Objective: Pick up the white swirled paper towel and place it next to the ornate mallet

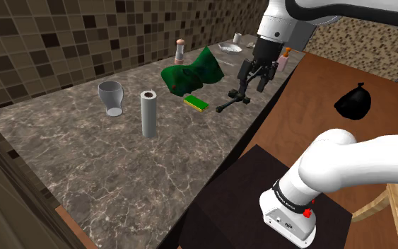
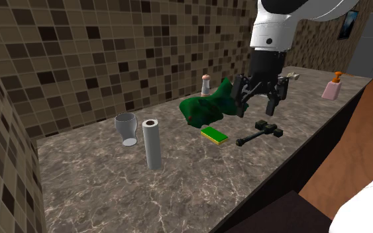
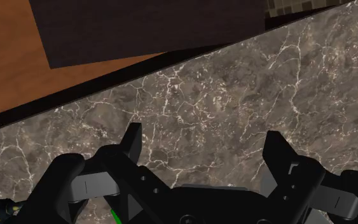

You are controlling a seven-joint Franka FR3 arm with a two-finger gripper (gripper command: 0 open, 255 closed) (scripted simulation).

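Gripper (image 1: 254, 79) hangs over the marble countertop (image 1: 84, 155), pointing down, its two black fingers (image 3: 133, 137) spread wide with nothing between them. The wrist view shows only veined stone under the gap. In the second exterior view the gripper (image 2: 258, 106) is above and clear of the dark mallet (image 2: 260, 133), which lies flat near the counter's front edge. The paper towel roll (image 1: 148, 113), pale grey-white, stands upright on the counter, well apart from the gripper and toward the shoulder view's left. In the second exterior view the roll (image 2: 152, 143) is just beside a grey cup (image 2: 126, 128) and not touching it. Between the roll and the mallet (image 1: 234, 100) lies a yellow-and-green sponge (image 1: 196, 103), with a crumpled green cloth (image 1: 194, 71) behind it toward the tiled wall. A small pinkish bottle (image 1: 180, 51) stands upright behind the cloth. A pink soap dispenser (image 2: 332, 87) stands at the far end of the counter. A black bag (image 1: 353, 101) sits on the wooden floor beyond the counter's edge.
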